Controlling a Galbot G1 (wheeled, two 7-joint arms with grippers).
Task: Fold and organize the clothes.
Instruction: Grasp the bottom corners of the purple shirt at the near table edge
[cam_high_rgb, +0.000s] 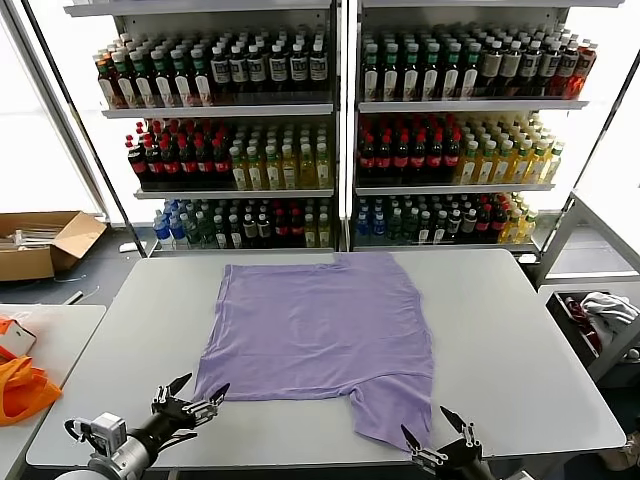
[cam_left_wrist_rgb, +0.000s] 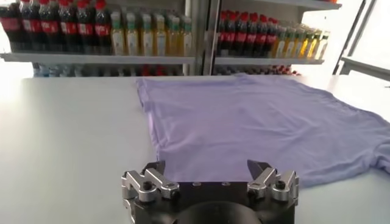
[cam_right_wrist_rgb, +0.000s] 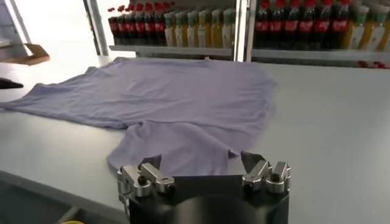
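Lavender T-shirt (cam_high_rgb: 315, 325) lies spread flat and plain side up on the grey table (cam_high_rgb: 520, 340), with one short sleeve reaching toward the near edge on my right side.

Starting at my left: a bright orange fabric (cam_high_rgb: 22, 385) sits on the side table (cam_high_rgb: 60, 335), well off to the left of my left gripper (cam_high_rgb: 190, 395). Beyond it a cardboard box (cam_high_rgb: 40, 243) rests on the floor. My left gripper hovers low over the near table edge with its fingers (cam_left_wrist_rgb: 155, 170) spread apart and nothing between them. The shirt's near-left corner is just ahead of its fingertips, not touching as far as I can see.

Moving right, my right gripper (cam_high_rgb: 437, 430) sits at the near edge too, fingers (cam_right_wrist_rgb: 251, 161) also spread wide and empty. The sleeve (cam_right_wrist_rgb: 173, 146) lies directly in front of it, its hem just beyond the tips.

Behind the table, past both grippers, shelves of bottled drinks (cam_high_rgb: 400, 150) fill the background. Far to the right of my right gripper, a white-and-red cloth heap (cam_high_rgb: 605, 315) lies in a bin.
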